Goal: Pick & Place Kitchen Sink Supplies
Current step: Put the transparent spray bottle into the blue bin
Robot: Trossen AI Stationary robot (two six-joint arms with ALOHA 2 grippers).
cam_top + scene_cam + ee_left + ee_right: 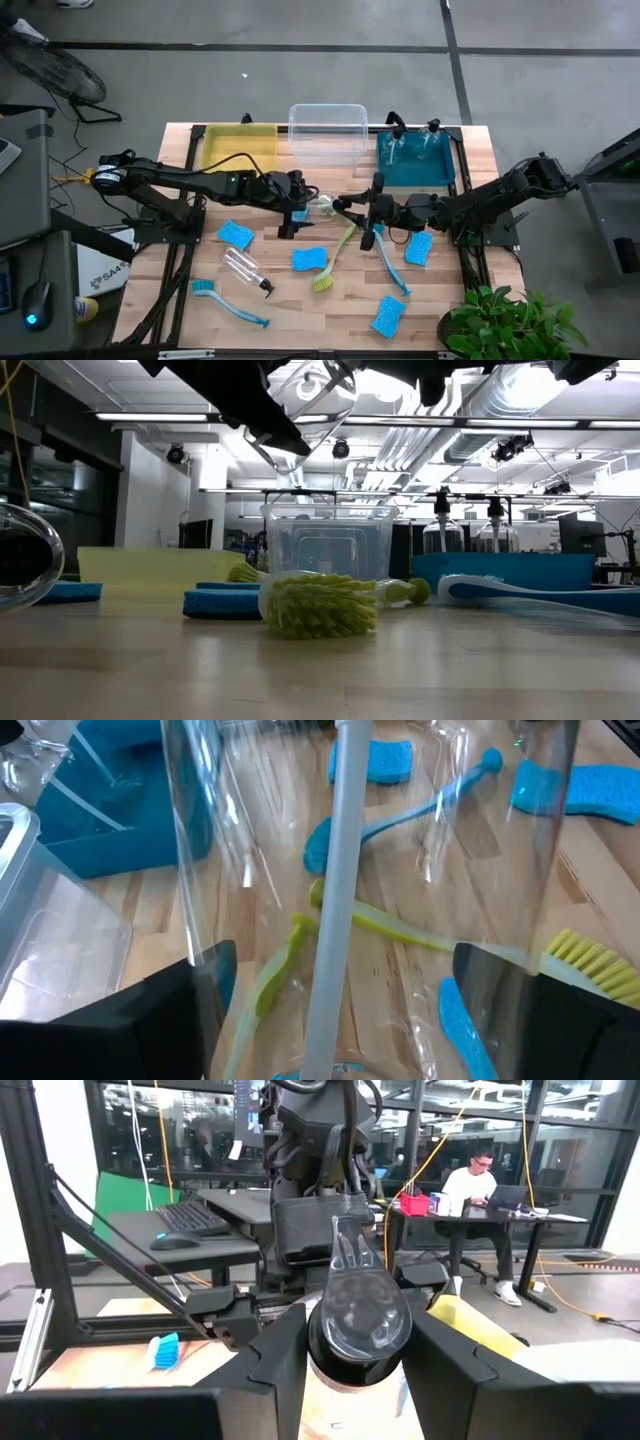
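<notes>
Over the wooden table [300,310], the clear spray bottle [321,206] hangs tilted, long axis running arm to arm, its nozzle end clamped in my right gripper [352,208] and its body between my left gripper [300,198]'s spread fingers.

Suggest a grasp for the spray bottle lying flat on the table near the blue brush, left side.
Take the spray bottle around its clear body, mid-length, coming straight down with the fingers set across its width. It lies flat and diagonal with the black nozzle toward the table's front, so the round body is probably the most even part to grip, and nothing touches its sides.
</notes>
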